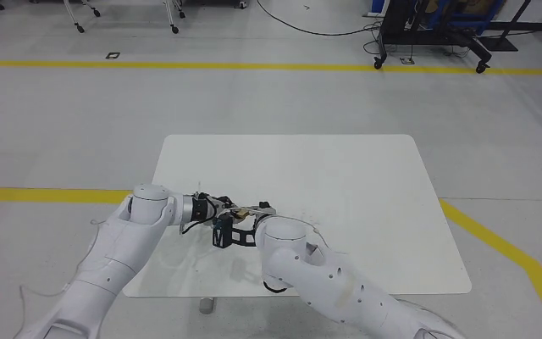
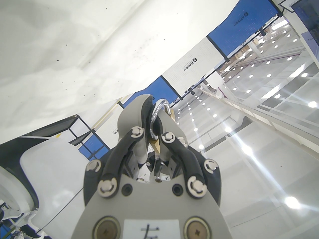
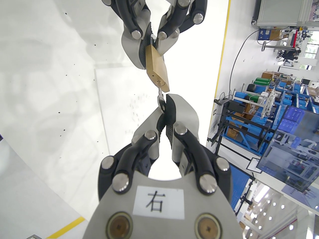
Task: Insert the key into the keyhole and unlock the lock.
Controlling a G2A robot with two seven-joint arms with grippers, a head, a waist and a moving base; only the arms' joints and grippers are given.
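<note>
- Top view: one small brass padlock is held above the white rectangular table, lower left of the frame's centre, where two arms meet.
- Left wrist view: the left gripper is closed firmly on the padlock, at its silver shackle.
- Right wrist view: one thin silver metal key is pinched in the closed right gripper. Its blade appears already entered in the keyhole, so the turning and the release of the shackle seem left to do.

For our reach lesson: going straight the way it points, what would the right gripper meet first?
Likely the brass padlock in the left gripper; the thin silver key in the right gripper reaches its keyhole.
</note>
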